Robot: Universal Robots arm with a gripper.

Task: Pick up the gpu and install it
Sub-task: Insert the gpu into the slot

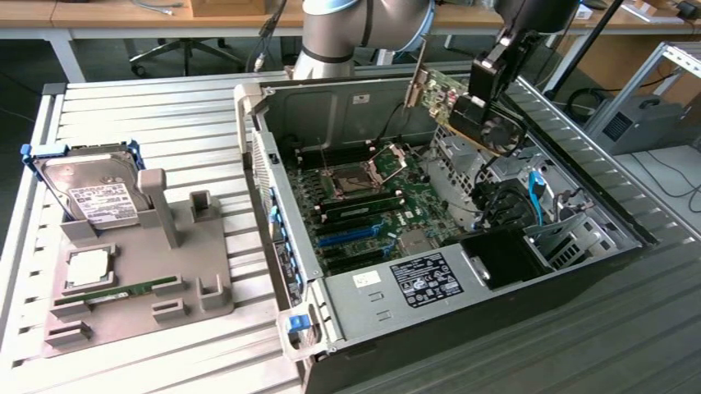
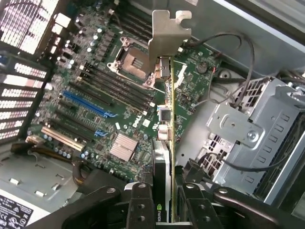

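I see a silver hard drive (image 1: 97,195) propped in the grey holder (image 1: 148,258). A green memory stick (image 1: 131,290) lies flat beside a square chip (image 1: 88,268).

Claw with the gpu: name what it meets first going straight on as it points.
The claw, shut on the gpu, points into the open case. Likely the motherboard beside the CPU socket, the card's bracket touching first; depth is unclear.

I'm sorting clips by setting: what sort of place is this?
Probably a robotics lab workbench: a grey robot arm whose end effector holds a black-faced graphics card above an open grey metal computer case on a slatted metal table, wooden desks behind.
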